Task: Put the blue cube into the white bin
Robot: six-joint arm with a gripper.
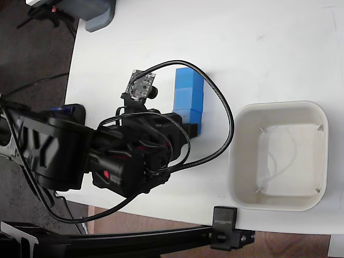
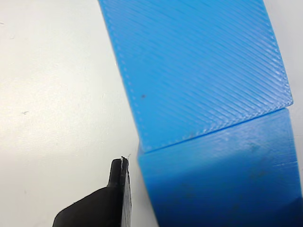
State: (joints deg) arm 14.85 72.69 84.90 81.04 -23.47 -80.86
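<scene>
Desk [image 1: 269, 48]: we see a white surface carrying everything in the fixed view; it fills the left part of the wrist view as well.
Cubes: we count 3 blue cubes in a touching row in the fixed view, running top to bottom near the middle of the desk.
Far cube [image 1: 188, 79]: top of the row, fully in sight.
Middle cube [image 1: 188, 99]: touching both neighbours.
Blue cube [image 1: 189, 116]: bottom of the row, resting on the desk, partly covered by the arm. It sits well apart from the bin, to its left.
White bin [image 1: 278, 200]: at the right in the fixed view, upright, mouth open; we see only a few faint marks on its floor.
Arm [image 1: 123, 156]: black, reaching in from the left in the fixed view, with a looping cable [image 1: 228, 115] arching over the cubes.
Tool [image 1: 185, 124]: low at the near end of the row, around or against the blue cube [image 2: 222, 184]; we cannot tell which.
Finger [image 2: 118, 196]: 1 black fingertip shows in the wrist view, just left of the cube's shaded face, a thin gap between them.
Tool state: we cannot tell whether it is released or clenched; the other finger is out of sight.
Grey-blue object [image 1: 99, 15]: at the desk's top left corner in the fixed view.
</scene>
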